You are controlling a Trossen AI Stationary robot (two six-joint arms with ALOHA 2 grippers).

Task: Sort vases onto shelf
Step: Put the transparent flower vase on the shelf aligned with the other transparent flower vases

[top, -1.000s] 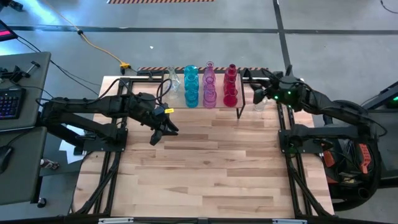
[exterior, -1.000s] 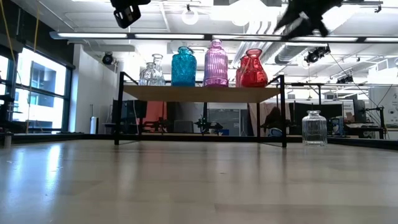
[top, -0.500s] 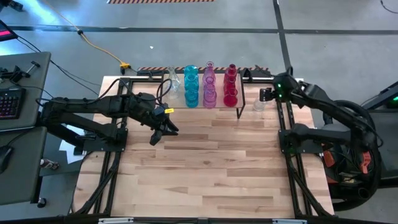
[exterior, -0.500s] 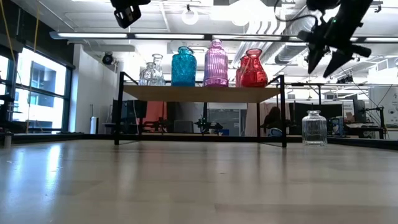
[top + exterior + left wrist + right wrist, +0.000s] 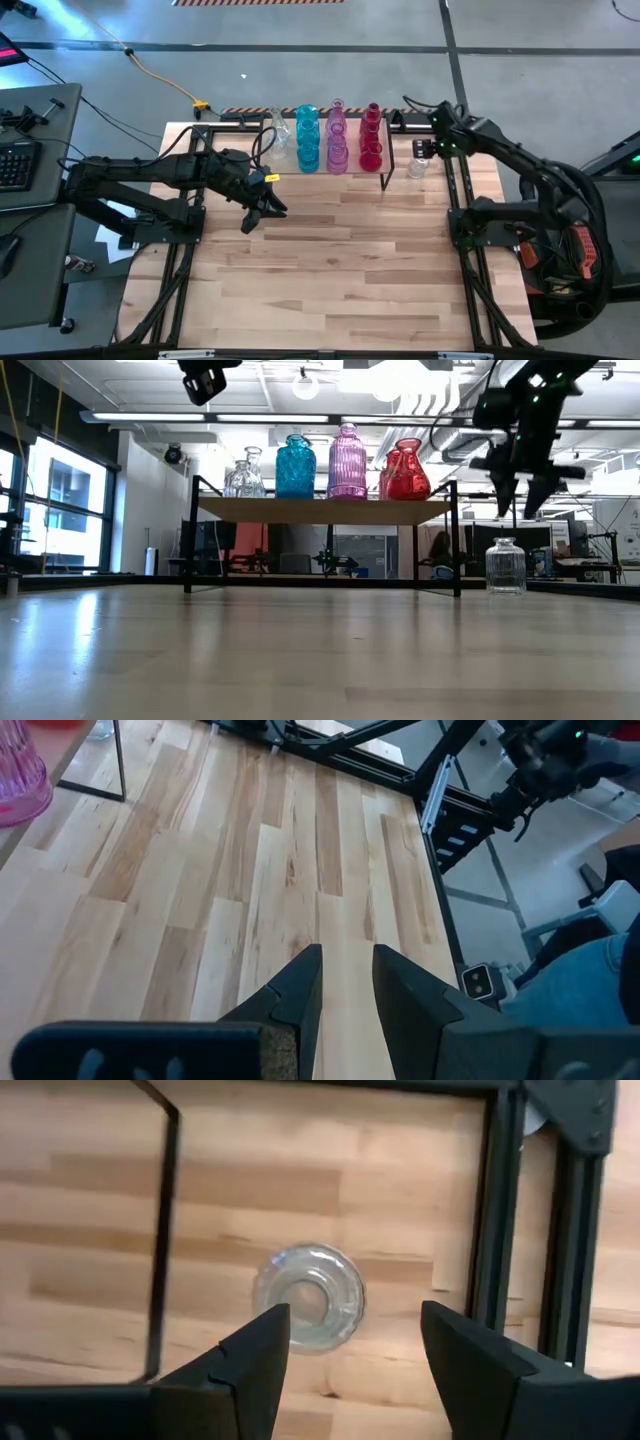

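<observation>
Wooden tabletop lies mostly bare. At its far edge the shelf already carries clear, teal, pink and red vases in colour rows; how many is hard to count. One clear vase stands off it, right of the shelf. Right pincer hovers above this vase, fingers apart. Left pincer waits mid-table, fingers slightly apart, empty.

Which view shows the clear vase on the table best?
The low view: the clear vase stands in full profile beside the shelf. The right wrist view looks straight down its mouth; the high view shows a faint speck; the left wrist view misses it.
</observation>
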